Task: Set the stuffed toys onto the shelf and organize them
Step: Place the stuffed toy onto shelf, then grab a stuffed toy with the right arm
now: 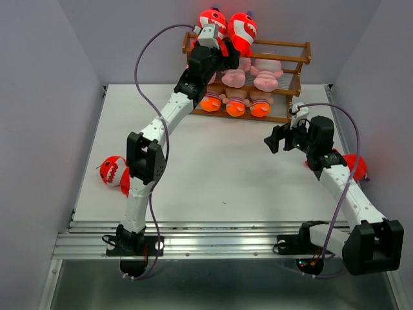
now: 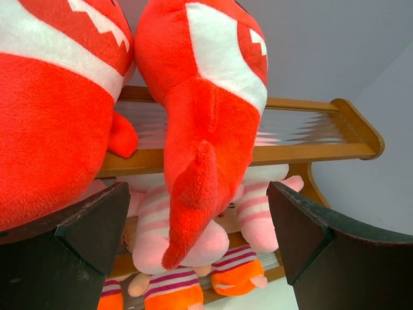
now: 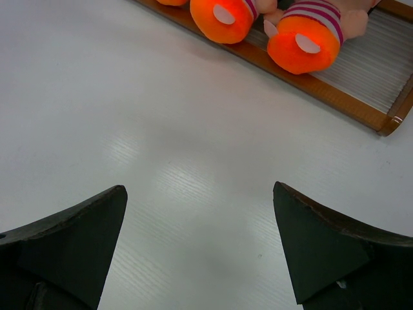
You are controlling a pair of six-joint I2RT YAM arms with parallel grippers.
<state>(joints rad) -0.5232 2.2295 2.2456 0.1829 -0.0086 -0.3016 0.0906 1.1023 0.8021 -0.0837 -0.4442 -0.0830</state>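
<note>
The brown wooden shelf (image 1: pixel 303 53) stands at the back of the table. Two red sharks (image 1: pixel 242 29) sit on its top tier, pink striped animals (image 1: pixel 266 74) on the middle one, and orange-footed dolls (image 1: pixel 260 106) at the bottom. My left gripper (image 1: pixel 226 57) is up at the top tier and open. In the left wrist view the tail of a red shark (image 2: pixel 206 129) hangs between the spread fingers (image 2: pixel 97 232) without touching them. My right gripper (image 3: pixel 200 239) is open above bare table in front of the shelf's bottom rail (image 3: pixel 342 106).
One red shark (image 1: pixel 113 171) lies at the table's left edge by the left arm. Another red shark (image 1: pixel 356 165) lies at the right edge, partly behind the right arm. Grey walls close in on both sides.
</note>
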